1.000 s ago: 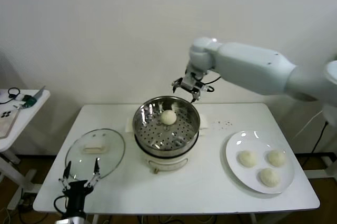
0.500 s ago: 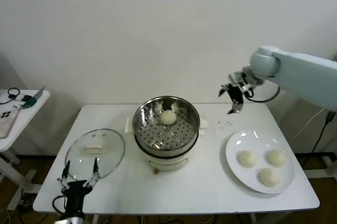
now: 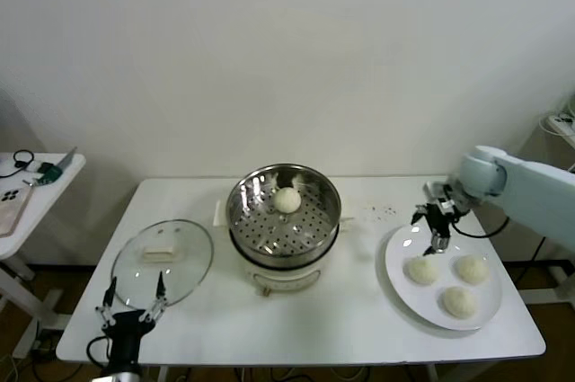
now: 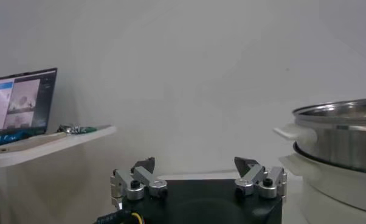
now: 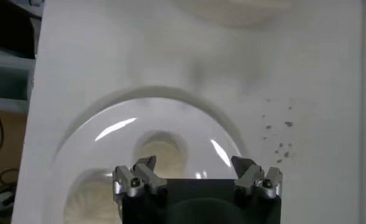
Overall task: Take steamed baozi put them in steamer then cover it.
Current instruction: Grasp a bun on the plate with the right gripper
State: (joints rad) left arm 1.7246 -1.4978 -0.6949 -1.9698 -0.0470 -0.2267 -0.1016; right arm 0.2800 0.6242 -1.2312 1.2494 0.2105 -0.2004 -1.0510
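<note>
A white table (image 3: pixel 296 319) carries the steamer (image 3: pixel 284 220) at its middle — a shiny steel basket with a holed floor on a cream pot base; one bun (image 3: pixel 287 199) lies inside it toward the back wall. On the robot's right side of the table sits a white plate (image 3: pixel 400 283) with three more buns: one nearest the steamer (image 3: pixel 420 269), one beside it (image 3: pixel 471 268), one at the front (image 3: pixel 459 302). The right gripper (image 3: pixel 435 224) hangs above the plate's back rim, just over the nearest bun, fingers spread wide and holding nothing; its wrist view looks down on the plate (image 5: pixel 79 158) with that bun (image 5: pixel 160 151) between the open fingers (image 5: pixel 137 173). Dark specks (image 3: pixel 384 212) dot the table behind the plate. A round glass lid (image 3: pixel 162 261) lies flat on the table to the steamer's left (knob side up); the left gripper (image 3: pixel 131 300) waits at the table's front edge just below the lid, fingers apart and empty. A small side table (image 3: pixel 36 186) stands further left.
</note>
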